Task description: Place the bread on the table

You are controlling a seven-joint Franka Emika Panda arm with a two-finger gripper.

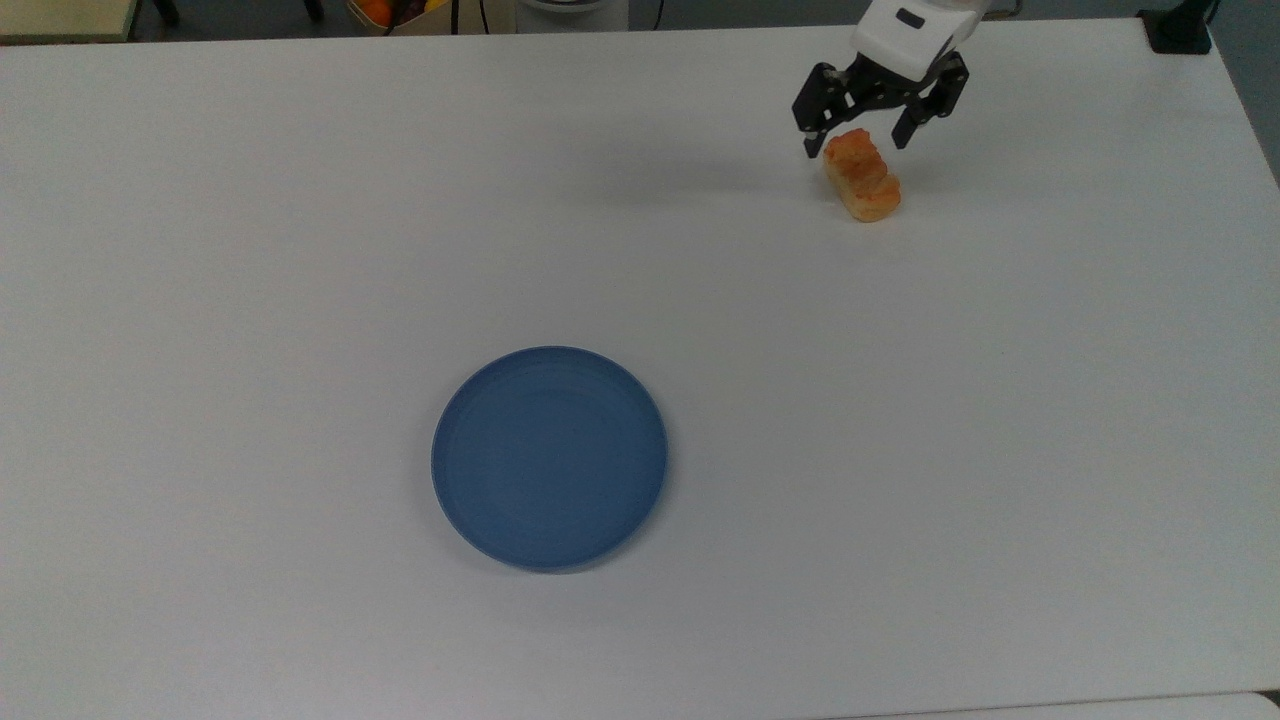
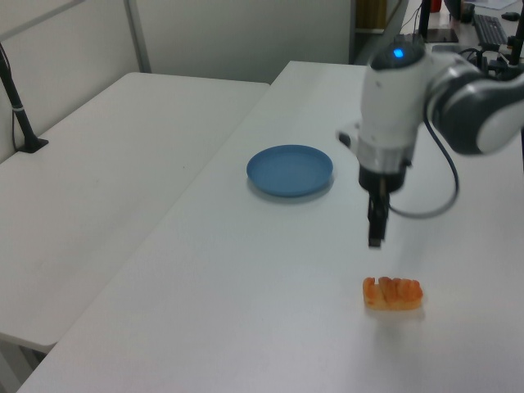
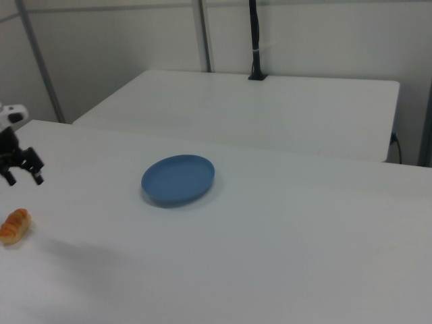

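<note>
The bread [image 1: 861,182], a small ridged orange-brown roll, lies flat on the white table [image 1: 300,200] near the top view's upper right. In the left view the bread [image 2: 393,293] rests at the lower right, and in the right view the bread [image 3: 14,225] sits at the far left. My gripper [image 1: 858,140] hangs open above it, its two black fingers spread wide and holding nothing. The left view has the gripper [image 2: 375,237] well clear above the roll; in the right view the gripper [image 3: 23,179] is raised over it.
A round blue plate [image 1: 549,457] with nothing on it sits mid-table, far from the bread; the same blue plate [image 2: 290,170] [image 3: 178,179] appears in both side views. A second white table [image 2: 106,188] adjoins, with a black post [image 3: 255,40].
</note>
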